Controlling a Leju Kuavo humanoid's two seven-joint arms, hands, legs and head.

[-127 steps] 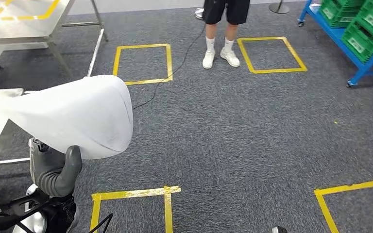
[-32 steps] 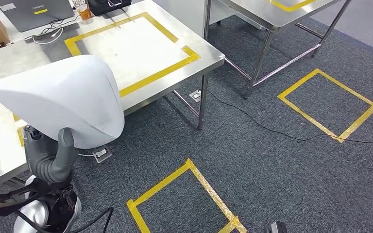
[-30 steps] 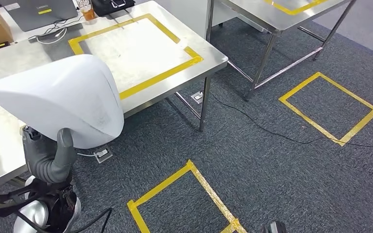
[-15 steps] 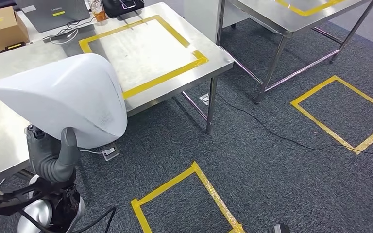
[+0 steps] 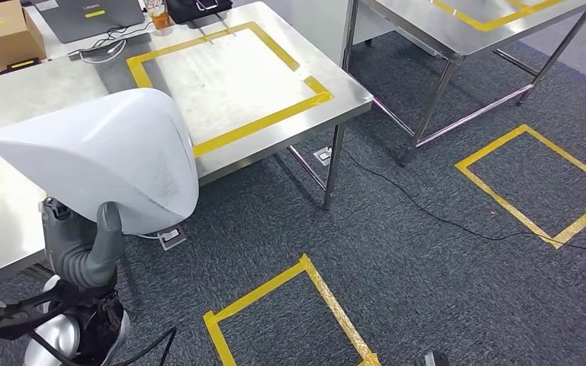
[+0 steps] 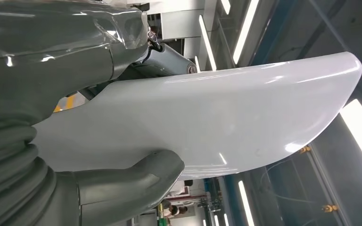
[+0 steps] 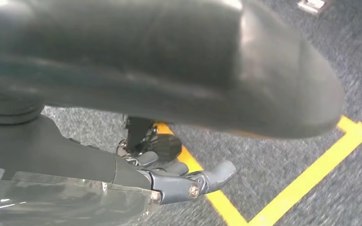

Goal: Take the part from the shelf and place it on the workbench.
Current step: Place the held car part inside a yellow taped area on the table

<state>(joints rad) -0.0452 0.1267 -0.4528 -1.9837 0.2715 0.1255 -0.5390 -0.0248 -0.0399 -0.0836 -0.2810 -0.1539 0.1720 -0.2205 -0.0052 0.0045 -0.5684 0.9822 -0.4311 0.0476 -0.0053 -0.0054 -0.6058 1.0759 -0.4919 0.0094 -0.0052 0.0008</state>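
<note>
The part (image 5: pixel 107 156) is a large smooth white curved shell. My left hand (image 5: pixel 84 248) grips it from below at the lower left of the head view, thumb up against its near edge. In the left wrist view the shell (image 6: pixel 226 122) lies across the hand, with the thumb (image 6: pixel 136 181) pressed on its underside. The steel workbench (image 5: pixel 221 76) stands just ahead, marked with a yellow tape rectangle; the shell hangs over its near left part. My right hand (image 7: pixel 179 181) hangs low over the carpet, fingers loosely apart and holding nothing.
At the workbench's far end sit a laptop (image 5: pixel 95 14), a cardboard box (image 5: pixel 0 30), a cup (image 5: pixel 157 11) and cables. A second steel table (image 5: pixel 465 23) stands at the right rear. Yellow tape squares (image 5: pixel 538 183) (image 5: pixel 290 320) and a black cable (image 5: pixel 442 217) lie on the grey carpet.
The camera has turned from open floor, with a person and a blue shelf, to the workbench, and the last second brings a small further shift. The shell stays in my left hand.
</note>
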